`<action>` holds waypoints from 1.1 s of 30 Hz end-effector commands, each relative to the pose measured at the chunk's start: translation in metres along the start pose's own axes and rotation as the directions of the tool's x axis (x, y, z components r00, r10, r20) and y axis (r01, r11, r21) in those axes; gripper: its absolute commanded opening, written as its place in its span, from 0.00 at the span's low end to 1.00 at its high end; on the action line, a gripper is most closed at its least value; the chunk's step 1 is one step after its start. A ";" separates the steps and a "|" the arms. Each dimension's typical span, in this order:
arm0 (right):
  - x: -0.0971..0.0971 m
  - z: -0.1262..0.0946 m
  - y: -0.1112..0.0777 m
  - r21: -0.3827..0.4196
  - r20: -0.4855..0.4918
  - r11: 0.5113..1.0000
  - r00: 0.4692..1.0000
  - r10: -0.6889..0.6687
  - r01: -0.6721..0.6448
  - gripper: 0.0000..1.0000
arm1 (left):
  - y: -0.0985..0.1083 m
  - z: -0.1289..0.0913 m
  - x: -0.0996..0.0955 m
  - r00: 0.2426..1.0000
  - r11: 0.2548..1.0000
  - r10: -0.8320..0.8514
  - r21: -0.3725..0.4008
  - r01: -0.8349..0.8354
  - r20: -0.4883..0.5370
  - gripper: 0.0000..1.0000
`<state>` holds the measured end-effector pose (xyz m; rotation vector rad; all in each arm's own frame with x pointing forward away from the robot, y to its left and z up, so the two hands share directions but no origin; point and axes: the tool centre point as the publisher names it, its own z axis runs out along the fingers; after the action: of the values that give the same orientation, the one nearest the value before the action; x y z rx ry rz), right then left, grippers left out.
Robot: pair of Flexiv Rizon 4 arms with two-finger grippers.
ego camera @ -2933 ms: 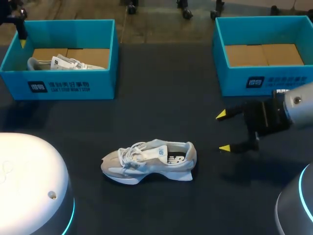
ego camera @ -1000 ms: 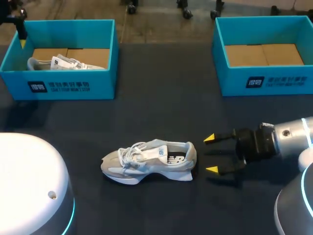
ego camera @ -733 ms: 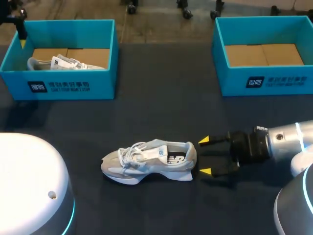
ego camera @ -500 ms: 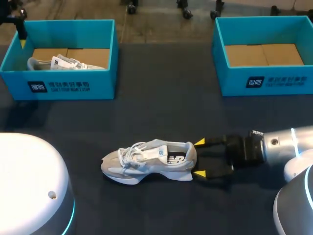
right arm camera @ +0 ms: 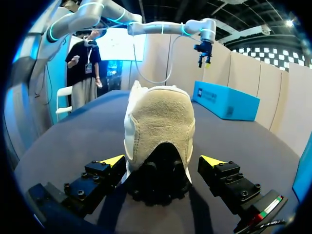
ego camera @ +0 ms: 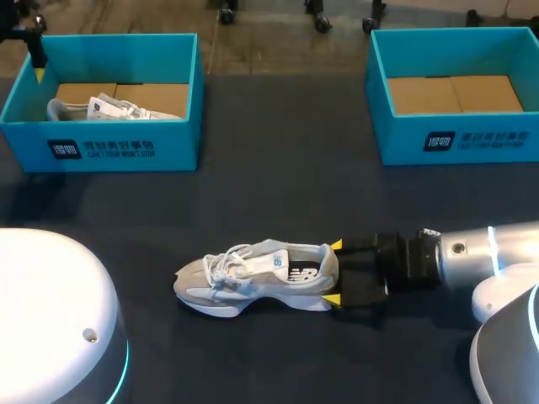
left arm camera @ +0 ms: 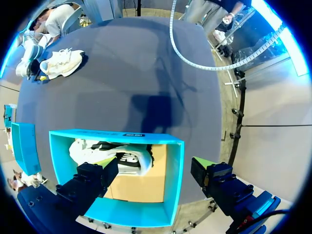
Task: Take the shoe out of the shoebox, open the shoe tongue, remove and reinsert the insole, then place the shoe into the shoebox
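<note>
Both fingers of the right gripper (ego camera: 334, 273) stood spread, flanking the heel of the shoe (ego camera: 257, 276), which sat upright on the table (ego camera: 278, 168), well apart from the right box (ego camera: 455, 139). The left gripper (left arm camera: 153, 162) hung spread above the left box (left arm camera: 174, 175).

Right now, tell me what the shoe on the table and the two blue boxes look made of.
Shoe: its heel looks like beige suede, matte and fuzzy; the paler panels could be mesh or synthetic. Its sole looks like black rubber, dull. Left shoebox and right shoebox: probably cardboard, smooth blue outside with bare tan floors.
</note>
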<state>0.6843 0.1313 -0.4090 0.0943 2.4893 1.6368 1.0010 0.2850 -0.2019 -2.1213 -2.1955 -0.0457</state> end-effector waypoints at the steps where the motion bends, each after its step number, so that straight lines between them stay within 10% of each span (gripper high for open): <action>1: -0.001 0.006 0.001 0.007 0.003 1.000 1.000 0.004 -0.004 1.00 | 0.000 0.000 0.000 1.000 1.000 0.001 0.000 -0.001 -0.002 1.00; 33: 0.005 0.029 0.010 -0.004 -0.025 1.000 1.000 0.008 -0.009 1.00 | 0.000 0.000 0.000 1.000 1.000 0.001 0.000 -0.001 -0.002 1.00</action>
<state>0.6849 0.1568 -0.4113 0.0783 2.5031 1.6692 1.0010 0.2850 -0.2019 -2.1213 -2.1955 -0.0457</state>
